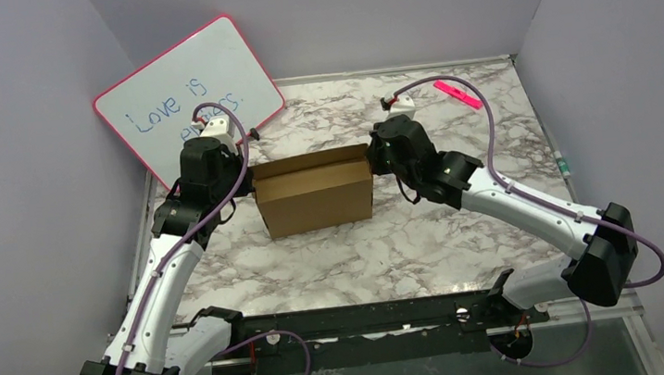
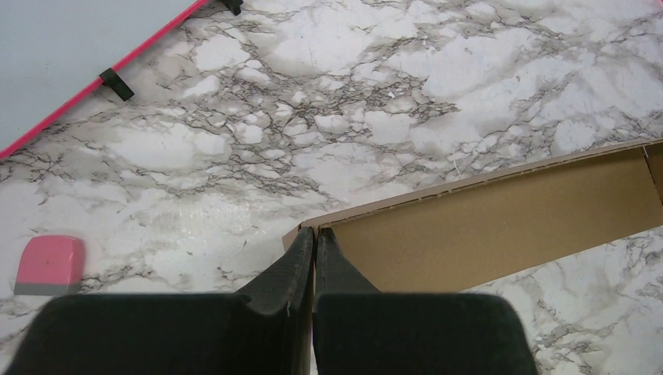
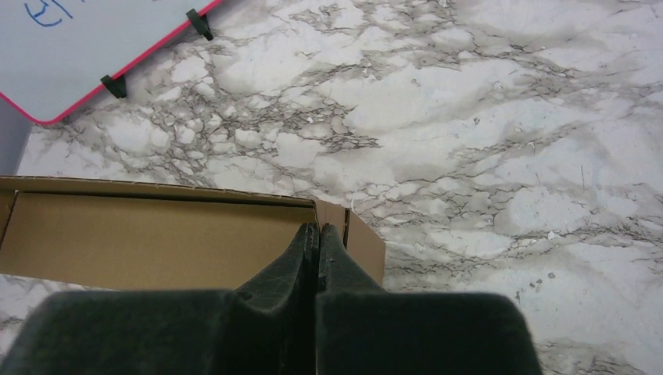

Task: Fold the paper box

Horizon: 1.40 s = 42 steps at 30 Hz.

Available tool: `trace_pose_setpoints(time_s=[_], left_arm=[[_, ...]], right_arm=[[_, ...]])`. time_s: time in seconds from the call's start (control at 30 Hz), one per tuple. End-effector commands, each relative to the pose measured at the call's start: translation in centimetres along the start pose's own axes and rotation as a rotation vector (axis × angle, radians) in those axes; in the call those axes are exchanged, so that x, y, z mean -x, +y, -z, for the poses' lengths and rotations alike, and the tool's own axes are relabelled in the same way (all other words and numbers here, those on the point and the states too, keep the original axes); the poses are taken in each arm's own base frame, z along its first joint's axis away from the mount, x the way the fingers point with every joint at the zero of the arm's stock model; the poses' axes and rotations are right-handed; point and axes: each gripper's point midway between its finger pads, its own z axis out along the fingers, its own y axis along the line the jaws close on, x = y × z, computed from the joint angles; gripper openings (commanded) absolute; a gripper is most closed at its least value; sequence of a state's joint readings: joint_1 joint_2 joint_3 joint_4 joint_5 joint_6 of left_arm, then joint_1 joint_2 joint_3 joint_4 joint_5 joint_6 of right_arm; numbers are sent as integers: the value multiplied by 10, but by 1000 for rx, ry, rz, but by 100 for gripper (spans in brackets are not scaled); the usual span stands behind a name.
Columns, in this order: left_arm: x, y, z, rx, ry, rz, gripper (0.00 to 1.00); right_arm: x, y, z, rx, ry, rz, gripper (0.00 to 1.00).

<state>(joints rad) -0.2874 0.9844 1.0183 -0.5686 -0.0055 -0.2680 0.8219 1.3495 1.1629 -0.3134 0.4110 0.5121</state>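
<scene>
Brown cardboard box [image 1: 315, 189] is held in the air over the glossy marble-print table [image 1: 409, 245], plain matte corrugated walls, top open, one arm at each end. Left gripper [image 2: 313, 238] and right gripper [image 3: 318, 234] both have fingers pressed fully together, each apparently pinching the thin top edge of an end wall. Risk: uneven pull or push could crease or tear the thin wall, skew the box, or let it slip onto the slick top

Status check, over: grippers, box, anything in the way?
Left gripper shut on paper box left end wall, right gripper shut on right end. Box held upright above table, top open. Whiteboard back left, apart from box.
</scene>
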Motion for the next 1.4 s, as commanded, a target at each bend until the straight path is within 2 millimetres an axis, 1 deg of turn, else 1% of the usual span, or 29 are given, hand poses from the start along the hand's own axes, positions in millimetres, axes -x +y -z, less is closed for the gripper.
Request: trace_pose_setpoints(time_s=[0.0,0.2,0.53,0.73,0.93,1.27,1.37], left_arm=[[-12,-19,4,-102,45,4,0],[-11,-20,6,-107,41,6,0],[-15,-20,6,-106,46,17,0],[-10,-27,7,-123,44,84,0],[-1,-34,7,-147,4,138,0],[-9,-30,3,-128,1,155,0],[-11,-24,2,-102,-5,134,0]], right_arm=[[-38,-1,2,23,120,90,1],[-34,-2,4,26,102,94,1],[-48,2,0,48,135,63,1],[-50,2,-1,45,139,51,1],[-54,2,-1,50,147,42,1],[-52,3,1,56,141,39,1],[-52,3,2,60,141,38,1]])
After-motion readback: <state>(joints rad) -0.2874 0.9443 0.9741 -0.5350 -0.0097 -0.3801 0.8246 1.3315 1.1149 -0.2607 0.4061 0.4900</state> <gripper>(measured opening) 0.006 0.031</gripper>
